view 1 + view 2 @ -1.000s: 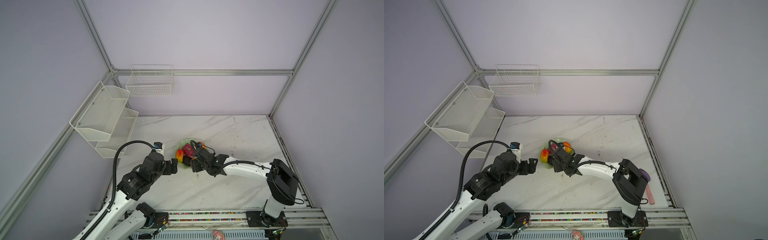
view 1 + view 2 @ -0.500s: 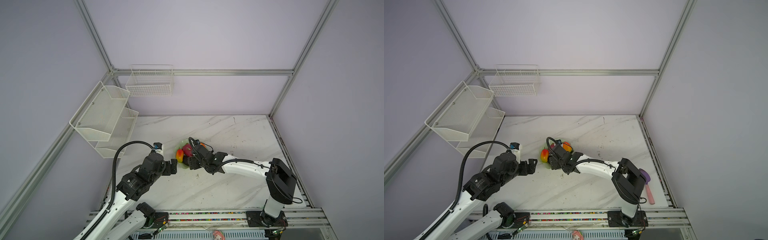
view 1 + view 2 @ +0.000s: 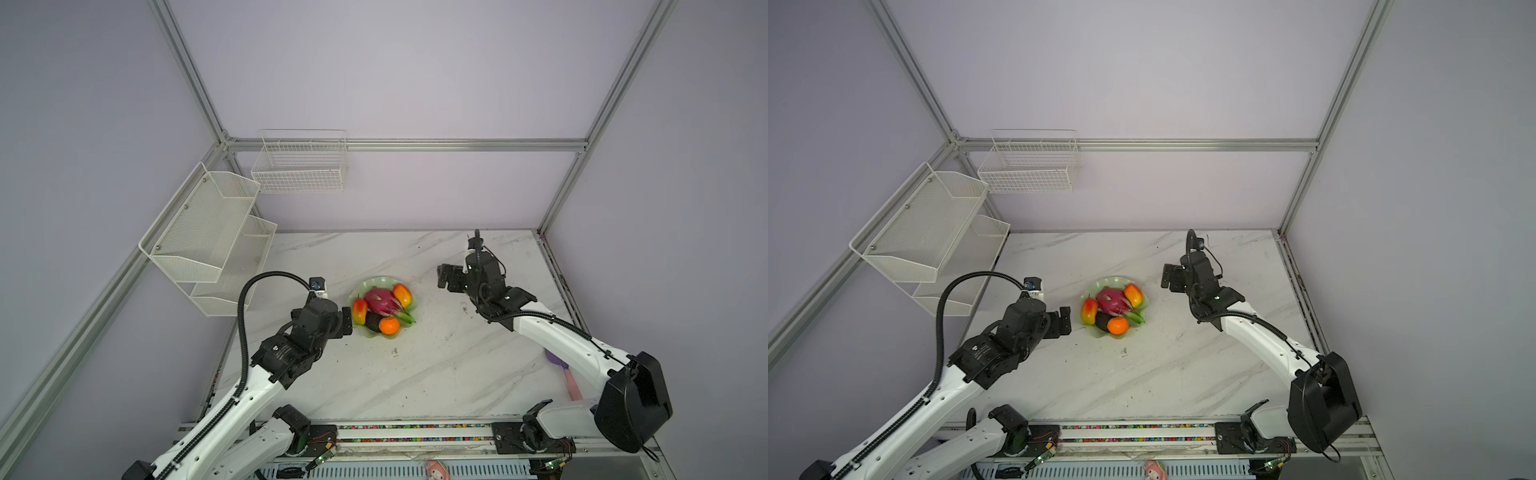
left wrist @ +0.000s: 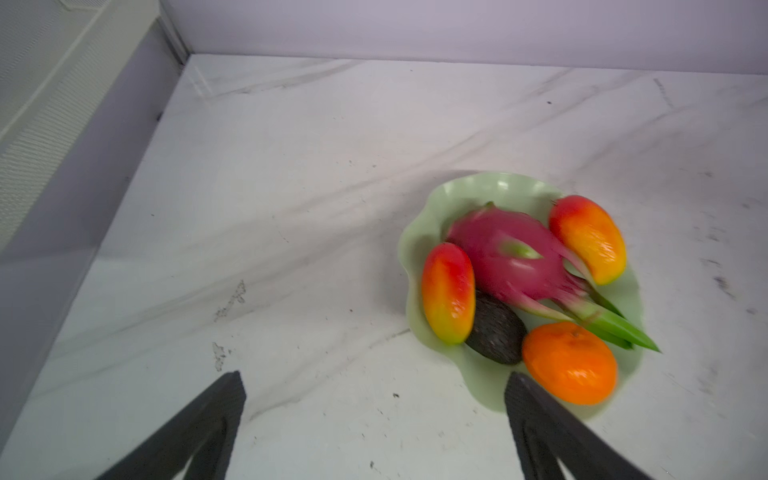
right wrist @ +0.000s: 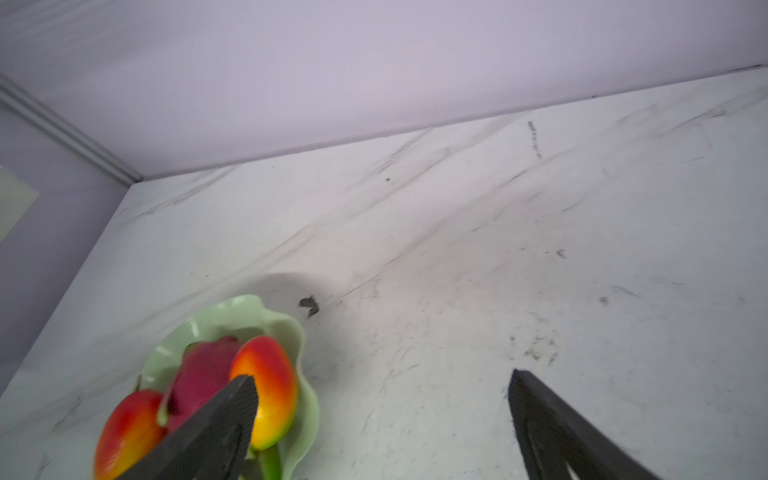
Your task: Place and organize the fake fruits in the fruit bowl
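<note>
Bowl [image 3: 376, 281] loaded; left tool [image 4: 374, 380] and right tool [image 5: 382, 378] both spread and empty.
You have the dragon fruit [image 3: 380, 301] lying across the middle of the pale green bowl, its green tips reaching out to the rim at right; one mango [image 3: 360, 310] lies along its left flank and the other mango [image 3: 402, 294] along its far right flank; the avocado [image 3: 372, 321] and the tangerine [image 3: 390, 326] sit touching at the near edge; your left tool hangs just beside the bowl, jaws wide apart, nothing between them; your right tool is off to the bowl's right above the tabletop [image 3: 415, 374], jaws likewise apart, gripping nothing; a purple shovel [image 3: 559, 361] lies near the tabletop's right edge, partly under the right arm.
</note>
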`<state>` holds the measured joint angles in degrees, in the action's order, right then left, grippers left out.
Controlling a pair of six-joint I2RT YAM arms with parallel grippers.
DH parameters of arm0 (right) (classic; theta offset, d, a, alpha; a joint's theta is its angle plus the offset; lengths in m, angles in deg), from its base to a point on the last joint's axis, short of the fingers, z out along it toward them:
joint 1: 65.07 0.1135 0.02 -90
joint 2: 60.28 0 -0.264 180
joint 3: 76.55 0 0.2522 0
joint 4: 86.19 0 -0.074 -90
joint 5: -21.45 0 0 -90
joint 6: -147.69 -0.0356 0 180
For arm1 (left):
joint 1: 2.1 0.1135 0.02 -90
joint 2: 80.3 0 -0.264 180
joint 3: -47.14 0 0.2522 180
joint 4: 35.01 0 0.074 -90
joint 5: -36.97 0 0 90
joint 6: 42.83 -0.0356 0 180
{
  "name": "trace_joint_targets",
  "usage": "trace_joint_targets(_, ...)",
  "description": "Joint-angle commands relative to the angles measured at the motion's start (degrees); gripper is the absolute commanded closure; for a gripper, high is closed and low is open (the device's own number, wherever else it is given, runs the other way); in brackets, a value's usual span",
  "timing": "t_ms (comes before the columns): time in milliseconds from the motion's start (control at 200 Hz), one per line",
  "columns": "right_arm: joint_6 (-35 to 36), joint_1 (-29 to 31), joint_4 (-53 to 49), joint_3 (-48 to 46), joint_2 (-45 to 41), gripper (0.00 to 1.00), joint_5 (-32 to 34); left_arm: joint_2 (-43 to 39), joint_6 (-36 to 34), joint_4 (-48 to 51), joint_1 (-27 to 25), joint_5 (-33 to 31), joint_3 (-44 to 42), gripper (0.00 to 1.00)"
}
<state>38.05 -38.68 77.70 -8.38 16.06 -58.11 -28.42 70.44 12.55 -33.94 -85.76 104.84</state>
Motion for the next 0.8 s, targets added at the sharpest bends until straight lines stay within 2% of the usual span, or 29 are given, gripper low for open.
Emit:
trace_joint_targets(0, 2.1, -7.8, 14.1, -6.5, -2.3, 0.03, 1.8, 1.7, -9.6, -20.7, 0.7, -15.2, -10.7, 0.0)
trace_joint_targets(90, 5.7, -13.2, 30.4, -15.5, -2.6, 0.03, 7.3, 5.0, -20.6, -44.9, 1.7, -21.0, -21.6, 0.0)
trace_joint_targets(155, 9.5, -13.9, 45.6, -23.4, -2.1, 0.03, 14.1, 9.3, -22.4, -59.3, 4.5, -24.1, -27.1, 0.0)
trace_joint_targets(210, 13.1, -14.1, 56.7, -28.7, -0.5, 0.03, 18.8, 13.5, -22.4, -66.9, 8.4, -25.3, -28.8, 0.0)
trace_joint_targets(235, 13.9, -14.3, 59.7, -30.6, 0.5, 0.03, 20.0, 14.5, -21.7, -65.5, 8.8, -26.9, -27.7, 0.0)
trace_joint_targets(270, 14.4, -15.0, 62.9, -31.8, 1.9, 0.03, 20.3, 15.5, -22.3, -64.9, 10.2, -25.6, -27.0, 0.0)
trace_joint_targets(400, 13.2, -17.7, 68.9, -32.2, 9.9, 0.03, 14.4, 20.0, -26.8, -76.1, 15.9, -18.2, -27.6, 0.0)
trace_joint_targets(445, 17.1, -17.9, 74.8, -32.1, 13.8, 0.03, 12.8, 21.3, -26.9, -79.1, 17.4, -15.8, -27.7, 0.0)
trace_joint_targets(500, 19.3, -18.0, 73.8, -31.1, 14.6, 0.03, 8.3, 22.8, -27.2, -84.6, 19.0, -11.5, -28.6, 0.0)
trace_joint_targets(535, 21.5, -18.1, 76.8, -31.5, 15.6, 0.03, 7.5, 23.9, -27.3, -88.6, 20.2, -8.1, -29.4, 0.0)
trace_joint_targets(575, 21.8, -18.8, 81.3, -32.3, 17.5, 0.03, 6.3, 25.4, -27.1, -92.8, 21.3, -4.2, -30.2, 0.0)
trace_joint_targets(665, 22.2, -21.4, 86.0, -33.1, 22.1, 0.03, -3.5, 30.8, -24.6, -99.2, 24.0, 3.6, -30.6, 0.0)
trace_joint_targets(730, 23.1, -21.7, 91.5, -33.0, 26.8, 0.03, -5.6, 36.2, -24.2, -101.4, 25.0, 4.5, -29.2, 0.0)
trace_joint_targets(795, 22.6, -21.8, 85.3, -31.4, 25.0, 0.03, -6.4, 41.3, -26.7, -106.9, 25.4, 6.5, -28.4, 0.0)
